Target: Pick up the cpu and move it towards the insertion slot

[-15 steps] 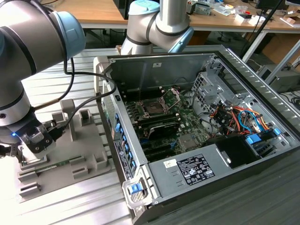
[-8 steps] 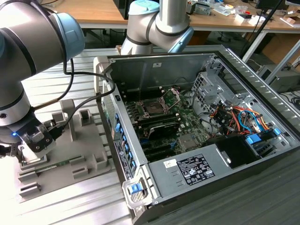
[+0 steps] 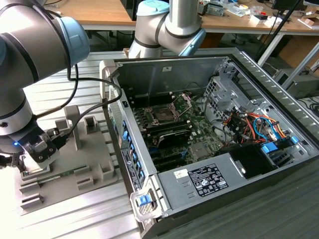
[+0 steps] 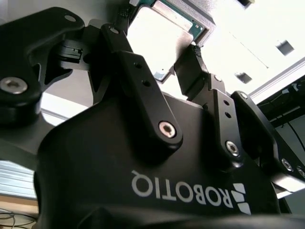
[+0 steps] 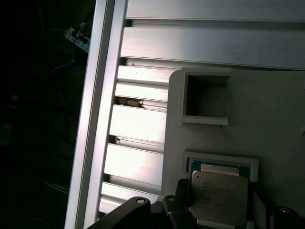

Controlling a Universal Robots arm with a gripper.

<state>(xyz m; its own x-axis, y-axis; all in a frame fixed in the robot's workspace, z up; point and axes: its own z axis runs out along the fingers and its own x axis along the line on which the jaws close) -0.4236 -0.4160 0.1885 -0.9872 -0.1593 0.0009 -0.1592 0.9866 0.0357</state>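
1. Silvery cpu (image 5: 220, 200) sits in its nest on the grey fixture plate (image 3: 75, 164), with the pincer (image 5: 221, 190) down around it; whether it is clamped on the chip I cannot tell.
2. Well apart, inside the computer case (image 3: 164, 74), lies the insertion slot (image 3: 162, 113).
3. Risk: an off-centre hold could tilt or drop the chip, and the case wall (image 3: 115, 114) stands between.

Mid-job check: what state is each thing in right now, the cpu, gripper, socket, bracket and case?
cpu: lying flat in its nest on the fixture plate, not lifted.
gripper: down at the cpu; whether it grips cannot be told.
insertion slot: empty.
retaining bracket: swung up, open.
computer case: lying on its side, side panel off.
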